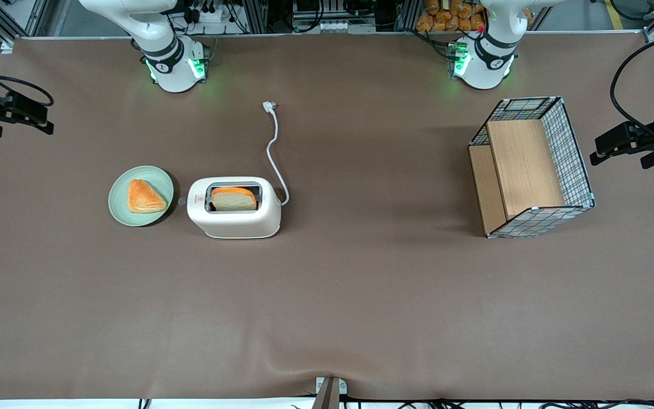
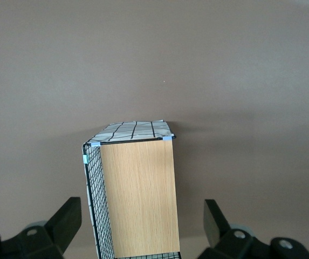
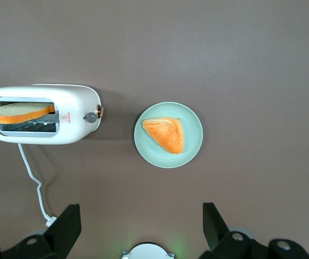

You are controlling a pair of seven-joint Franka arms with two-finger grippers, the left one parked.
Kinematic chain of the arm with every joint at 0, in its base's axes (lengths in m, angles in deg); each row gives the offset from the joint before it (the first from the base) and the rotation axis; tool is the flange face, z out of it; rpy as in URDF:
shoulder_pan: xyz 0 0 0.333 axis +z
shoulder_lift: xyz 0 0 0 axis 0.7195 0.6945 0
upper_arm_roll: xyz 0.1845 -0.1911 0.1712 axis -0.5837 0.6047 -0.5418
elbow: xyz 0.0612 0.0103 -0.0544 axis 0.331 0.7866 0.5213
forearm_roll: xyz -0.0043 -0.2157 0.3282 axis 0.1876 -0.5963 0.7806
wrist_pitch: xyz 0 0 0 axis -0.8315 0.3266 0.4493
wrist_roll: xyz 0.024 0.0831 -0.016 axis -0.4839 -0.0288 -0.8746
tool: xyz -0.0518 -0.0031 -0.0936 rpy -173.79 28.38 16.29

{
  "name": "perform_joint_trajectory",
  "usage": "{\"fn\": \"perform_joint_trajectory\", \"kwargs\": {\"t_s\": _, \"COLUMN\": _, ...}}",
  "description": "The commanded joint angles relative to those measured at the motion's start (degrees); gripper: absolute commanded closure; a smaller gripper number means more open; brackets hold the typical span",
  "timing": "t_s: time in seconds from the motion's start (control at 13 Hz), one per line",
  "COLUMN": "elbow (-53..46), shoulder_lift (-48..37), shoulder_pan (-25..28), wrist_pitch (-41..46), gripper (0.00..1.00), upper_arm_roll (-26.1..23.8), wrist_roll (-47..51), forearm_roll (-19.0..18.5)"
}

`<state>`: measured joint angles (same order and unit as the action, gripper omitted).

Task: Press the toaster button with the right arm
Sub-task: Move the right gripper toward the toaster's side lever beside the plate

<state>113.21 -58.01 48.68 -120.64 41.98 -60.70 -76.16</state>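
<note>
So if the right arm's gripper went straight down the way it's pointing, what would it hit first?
Probably bare brown table mat: the open gripper hangs above it, beside the pale green plate, though depth is unclear.

The toaster is a small cream-white appliance with rounded corners, standing upright on the brown table, toward the working arm's end and roughly midway between the table's robot-side edge and its front-camera edge. Its single top slot holds a slice of bread that sticks up above the rim. A small red triangle sticker sits on the top near one short end. The button, a tiny pale grey round knob, juts out of that same short end. A thin white cord leaves the toaster's other short end and runs toward the robot-side edge, ending in an unplugged plug lying on the table.

The right arm's gripper hangs high above the table near its working-arm end, fingers spread wide apart, well clear of the toaster.
</note>
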Motion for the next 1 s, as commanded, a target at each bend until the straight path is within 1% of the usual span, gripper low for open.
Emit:
{"fn": "perform_joint_trajectory", "kwargs": {"t_s": 0.0, "elbow": -1.1, "shoulder_lift": 0.9, "shoulder_pan": 0.3, "wrist_pitch": 0.1, "gripper": 0.00, "upper_arm_roll": 0.1, "wrist_roll": -0.1, "forearm_roll": 4.3}}
{"fn": "perform_joint_trajectory", "kwargs": {"t_s": 0.15, "elbow": -1.1, "shoulder_lift": 2.7, "shoulder_pan": 0.8, "wrist_pitch": -1.8, "gripper": 0.00, "upper_arm_roll": 0.1, "wrist_roll": -0.1, "forearm_roll": 6.2}}
{"fn": "perform_joint_trajectory", "kwargs": {"t_s": 0.23, "elbow": -1.1, "shoulder_lift": 3.3, "shoulder_pan": 2.1, "wrist_pitch": -2.1, "gripper": 0.00, "upper_arm_roll": 0.1, "wrist_roll": -0.1, "forearm_roll": 6.4}}
{"fn": "perform_joint_trajectory", "kwargs": {"t_s": 0.39, "elbow": -1.1, "shoulder_lift": 4.2, "shoulder_pan": 4.4, "wrist_pitch": -2.2, "gripper": 0.00, "upper_arm_roll": 0.1, "wrist_roll": -0.1, "forearm_roll": 6.2}}
{"fn": "perform_joint_trajectory", "kwargs": {"t_s": 0.93, "elbow": -0.5, "shoulder_lift": 5.2, "shoulder_pan": 4.7, "wrist_pitch": -2.2, "gripper": 0.00, "upper_arm_roll": 0.1, "wrist_roll": -0.1, "forearm_roll": 6.3}}
